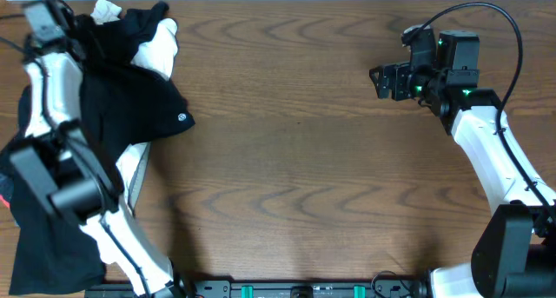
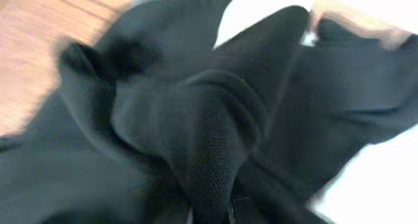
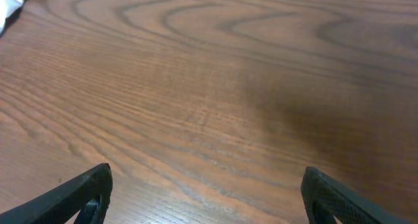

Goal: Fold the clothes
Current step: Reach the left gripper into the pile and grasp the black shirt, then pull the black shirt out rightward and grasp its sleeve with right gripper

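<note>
A pile of clothes lies at the table's far left: a black garment draped over a white garment. My left gripper is at the top of the pile, mostly hidden in the cloth. In the left wrist view it is shut on a raised fold of the black garment, with white cloth behind. My right gripper is open and empty over bare wood at the far right. Its two fingertips are spread wide apart.
The brown wooden table stretches between the arms. More black cloth hangs over the front left corner under my left arm. A small red item shows at the left edge. A bit of white cloth shows in the right wrist view's top left corner.
</note>
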Robot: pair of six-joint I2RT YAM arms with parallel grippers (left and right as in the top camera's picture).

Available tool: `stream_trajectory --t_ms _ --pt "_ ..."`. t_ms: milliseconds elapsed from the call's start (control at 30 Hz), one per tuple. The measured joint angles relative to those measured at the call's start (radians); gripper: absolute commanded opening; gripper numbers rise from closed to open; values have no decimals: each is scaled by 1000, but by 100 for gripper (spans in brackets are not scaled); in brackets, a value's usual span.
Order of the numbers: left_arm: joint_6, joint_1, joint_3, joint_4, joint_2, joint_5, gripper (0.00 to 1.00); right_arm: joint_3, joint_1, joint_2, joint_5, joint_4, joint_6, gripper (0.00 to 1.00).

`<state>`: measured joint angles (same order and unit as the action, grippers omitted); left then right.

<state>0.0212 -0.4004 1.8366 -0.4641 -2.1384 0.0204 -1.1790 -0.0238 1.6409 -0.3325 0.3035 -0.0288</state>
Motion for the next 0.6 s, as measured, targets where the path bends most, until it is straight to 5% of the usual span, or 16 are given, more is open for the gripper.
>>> stream_trajectory --t_ms 300,600 --pt "104 2 0 -157 289 8 6 0 0 0 8 -32 4 99" --pt "126 108 0 -245 388 220 6 0 3 -3 -28 -31 10 99"
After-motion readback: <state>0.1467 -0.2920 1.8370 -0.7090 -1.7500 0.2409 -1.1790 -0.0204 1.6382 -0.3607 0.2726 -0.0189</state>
